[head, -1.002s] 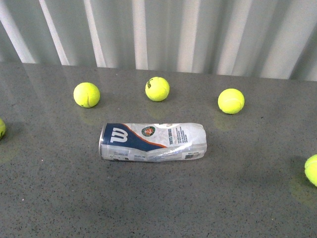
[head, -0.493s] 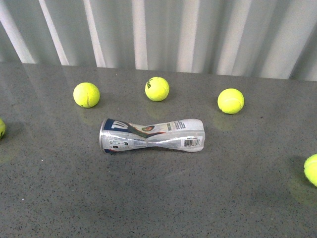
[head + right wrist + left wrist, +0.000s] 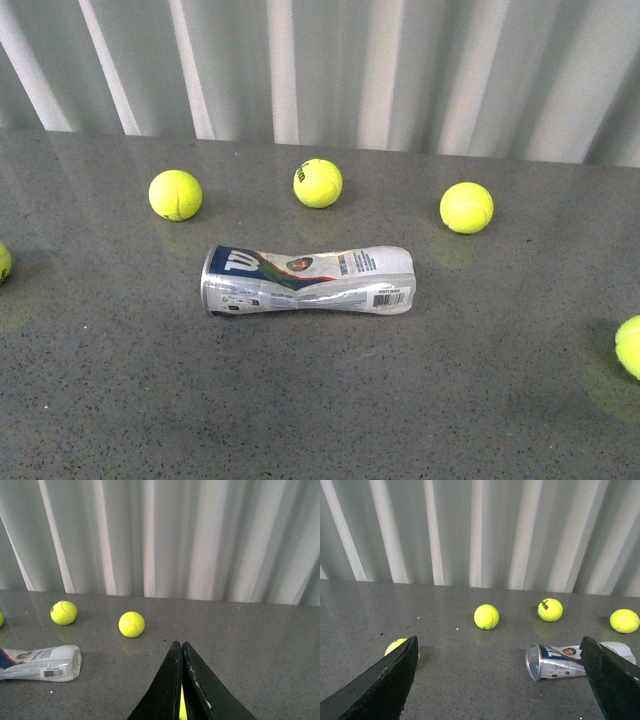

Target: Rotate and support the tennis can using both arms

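Observation:
The tennis can (image 3: 308, 281) lies on its side on the grey table, silver open rim to the left, blue W label on top, barcode at the right end, its middle pinched in. Neither arm shows in the front view. In the left wrist view my left gripper (image 3: 499, 642) is open and empty; the can (image 3: 557, 661) lies beyond it, close to the black finger (image 3: 612, 680) on that side, apart from it. In the right wrist view my right gripper (image 3: 179, 643) is shut on nothing; the can (image 3: 42, 663) lies well off to one side.
Three tennis balls (image 3: 175, 194) (image 3: 318, 183) (image 3: 466, 207) sit in a row behind the can. Another ball (image 3: 2, 262) is at the left edge and one (image 3: 630, 345) at the right edge. A white corrugated wall (image 3: 320, 70) backs the table.
The can has rolled about its long axis: the W label has turned up and back, the barcode now faces front, and the middle looks pinched. It stays in the same spot.

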Available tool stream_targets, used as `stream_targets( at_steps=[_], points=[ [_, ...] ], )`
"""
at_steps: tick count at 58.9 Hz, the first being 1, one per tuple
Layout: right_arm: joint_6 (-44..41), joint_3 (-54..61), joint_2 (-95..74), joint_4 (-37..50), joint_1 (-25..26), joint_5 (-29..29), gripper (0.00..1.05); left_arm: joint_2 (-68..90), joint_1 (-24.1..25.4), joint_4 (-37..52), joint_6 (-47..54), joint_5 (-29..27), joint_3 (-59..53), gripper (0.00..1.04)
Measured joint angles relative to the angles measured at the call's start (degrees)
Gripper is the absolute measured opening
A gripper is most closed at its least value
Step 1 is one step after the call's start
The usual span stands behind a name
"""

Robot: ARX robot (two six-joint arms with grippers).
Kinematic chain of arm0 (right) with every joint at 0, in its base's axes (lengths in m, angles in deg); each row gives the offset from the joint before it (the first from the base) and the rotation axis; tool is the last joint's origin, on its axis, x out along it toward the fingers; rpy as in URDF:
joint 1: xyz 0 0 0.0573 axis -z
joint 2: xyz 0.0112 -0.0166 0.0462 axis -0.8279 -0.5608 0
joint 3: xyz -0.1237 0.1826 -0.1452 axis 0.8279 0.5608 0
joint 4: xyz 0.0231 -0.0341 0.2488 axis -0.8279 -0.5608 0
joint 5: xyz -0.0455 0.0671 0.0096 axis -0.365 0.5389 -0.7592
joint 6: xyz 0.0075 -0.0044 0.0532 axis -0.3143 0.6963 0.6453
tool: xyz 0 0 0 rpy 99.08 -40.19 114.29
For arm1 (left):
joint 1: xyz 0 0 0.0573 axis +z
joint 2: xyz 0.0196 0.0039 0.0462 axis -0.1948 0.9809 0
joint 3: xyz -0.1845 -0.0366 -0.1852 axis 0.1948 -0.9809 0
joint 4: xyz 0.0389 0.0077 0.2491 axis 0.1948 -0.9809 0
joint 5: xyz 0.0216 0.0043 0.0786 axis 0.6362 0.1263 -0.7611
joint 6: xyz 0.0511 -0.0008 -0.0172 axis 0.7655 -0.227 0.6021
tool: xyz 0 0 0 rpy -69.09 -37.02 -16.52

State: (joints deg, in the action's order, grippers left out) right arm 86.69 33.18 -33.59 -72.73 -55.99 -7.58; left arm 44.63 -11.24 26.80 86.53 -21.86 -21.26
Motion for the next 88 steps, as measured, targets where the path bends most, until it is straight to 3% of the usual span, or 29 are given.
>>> stream_targets(
  at_steps=[4,16,20,22,26,31,37,52,74,88],
  points=[
    [0.0,0.0,0.0,0.0,0.0,0.0,0.34,0.0,0.0,0.0,0.0,0.0,0.0,0.98],
    [0.0,0.0,0.0,0.0,0.0,0.0,0.69,0.1,-0.1,-0.1,0.0,-0.3,0.1,0.98],
    [0.0,0.0,0.0,0.0,0.0,0.0,0.82,8.6,-4.3,-11.7,0.9,-11.6,5.5,0.98],
    [0.0,0.0,0.0,0.0,0.0,0.0,0.89,13.9,-5.9,-12.8,1.3,-14.4,7.9,0.98],
    [0.0,0.0,0.0,0.0,0.0,0.0,0.99,26.1,-6.7,-7.2,2.0,-13.2,13.2,0.98],
    [0.0,0.0,0.0,0.0,0.0,0.1,0.97,43.3,-6.6,5.7,2.4,-8.6,21.5,0.98],
    [0.0,0.0,0.0,0.0,0.0,0.0,0.98,60.5,-6.5,12.6,1.1,-2.1,30.5,0.98],
    [0.0,0.0,0.0,0.0,0.0,0.0,0.98,92.5,-7.6,13.5,-6.7,9.1,40.5,0.98],
    [0.0,0.0,0.0,0.0,0.0,0.0,0.98,105.3,-6.2,19.1,-13.8,11.1,43.7,0.98],
    [0.0,0.0,0.0,0.0,0.0,0.0,0.98,111.9,-9.0,26.3,-18.8,13.2,44.6,0.98]
  ],
)
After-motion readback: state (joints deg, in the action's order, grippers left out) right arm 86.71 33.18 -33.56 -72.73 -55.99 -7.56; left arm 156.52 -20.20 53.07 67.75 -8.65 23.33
